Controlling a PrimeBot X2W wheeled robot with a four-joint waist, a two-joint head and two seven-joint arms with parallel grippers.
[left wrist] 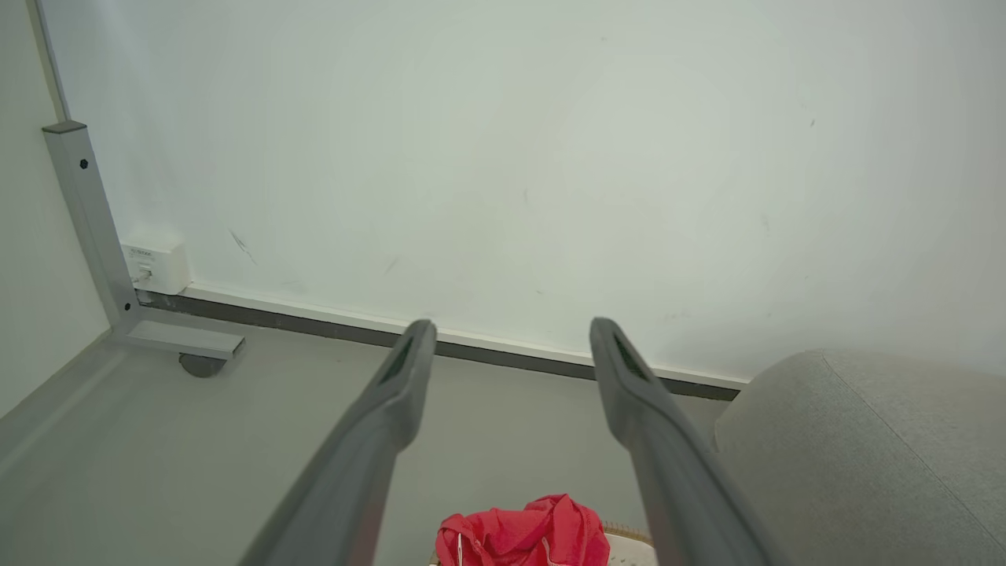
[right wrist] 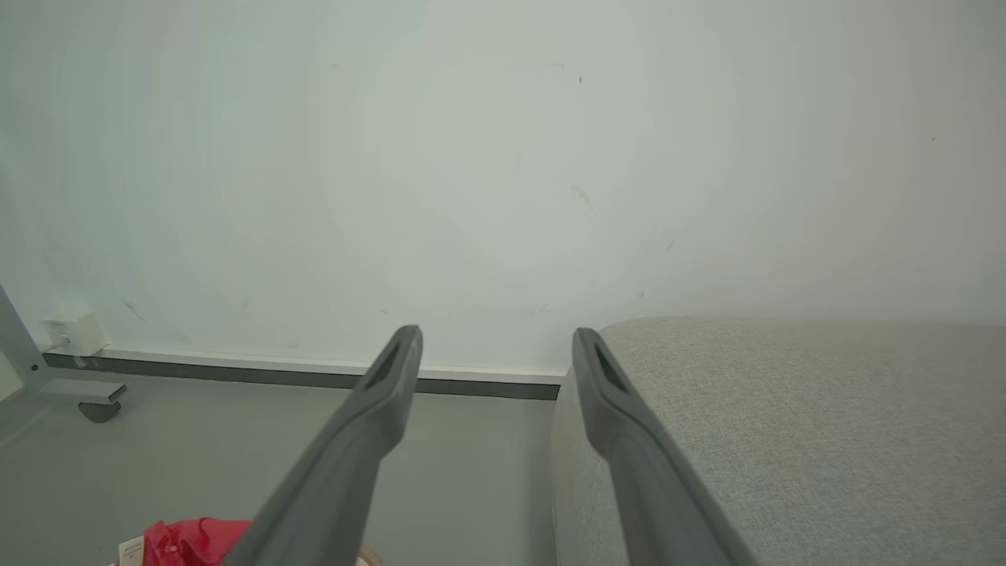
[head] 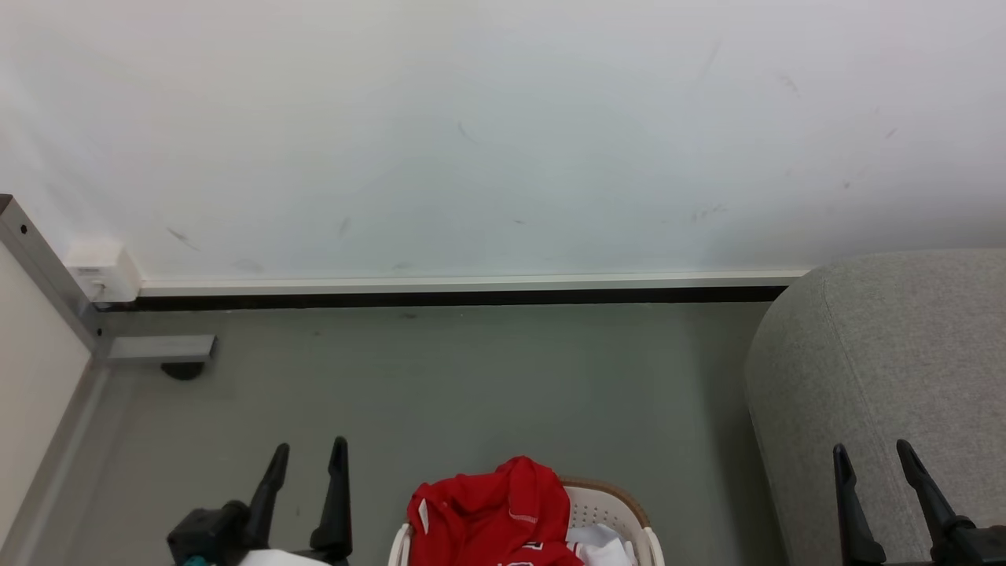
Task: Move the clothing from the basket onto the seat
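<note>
Grey floor (head: 471, 377) | red clothing (head: 487, 511) heaped in basket (head: 597, 509), white tag (head: 423, 515) unreadable | left fingers (head: 338, 495) spread | right fingers (head: 850, 503) spread

A bare indoor test room with a homely corner: a scuffed white wall (head: 503, 141) meets a plain grey floor (head: 471, 377) along a dark skirting strip (head: 471, 298). At the left edge stands a metal-framed partition (head: 43, 263) on a castor (head: 182, 370), beside a small white wall box (head: 102, 271). A grey upholstered seat (head: 888, 354) and a laundry basket (head: 609, 503) of red clothing (head: 487, 511) add the domestic touch.
</note>
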